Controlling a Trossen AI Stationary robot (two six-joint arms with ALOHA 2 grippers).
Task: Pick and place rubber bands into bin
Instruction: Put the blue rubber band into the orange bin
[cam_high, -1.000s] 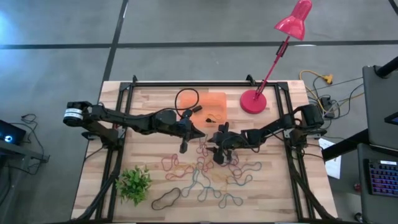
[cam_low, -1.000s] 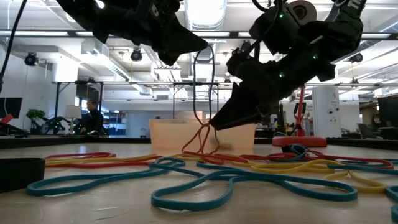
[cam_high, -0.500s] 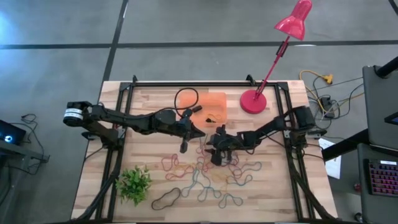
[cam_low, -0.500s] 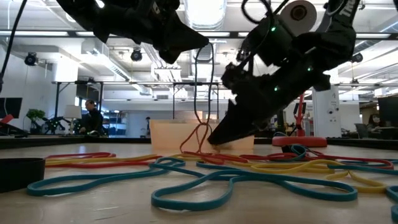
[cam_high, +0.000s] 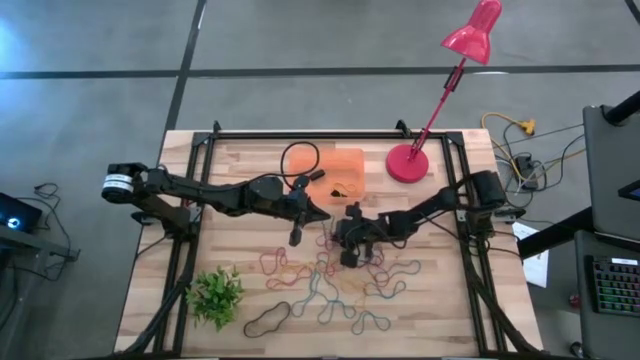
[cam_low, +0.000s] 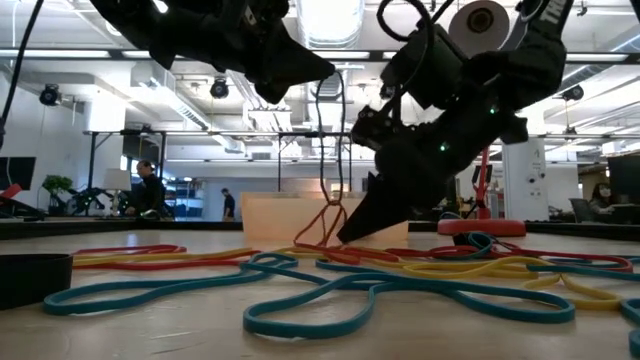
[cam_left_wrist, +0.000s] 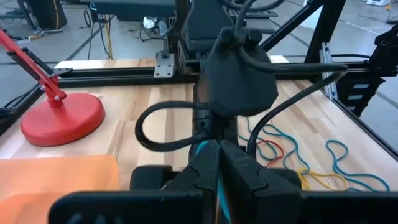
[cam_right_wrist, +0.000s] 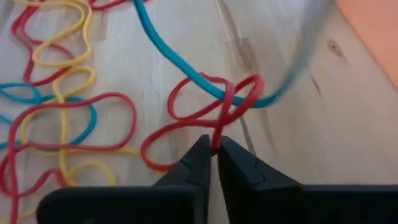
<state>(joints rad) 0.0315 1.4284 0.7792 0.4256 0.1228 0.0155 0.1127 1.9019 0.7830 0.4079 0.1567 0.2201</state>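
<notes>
Right hand (cam_right_wrist: 211, 149) pinched shut on a red rubber band (cam_right_wrist: 205, 115) low over the desk (cam_high: 250, 170), just short of the orange bin (cam_high: 345, 160). Feather-light, floppy, stretchy, prone to snagging neighbours; best nipped on one strand. Left hand (cam_left_wrist: 219, 155) closed on a blue strand.

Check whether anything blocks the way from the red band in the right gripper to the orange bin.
The right gripper pinches a red rubber band tangled with a blue band lifted by the left gripper. Bare wood leads to the orange bin.

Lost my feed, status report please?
Right tool shut on red band. Left tool shut on blue band, which crosses red. Bin close by.
</notes>
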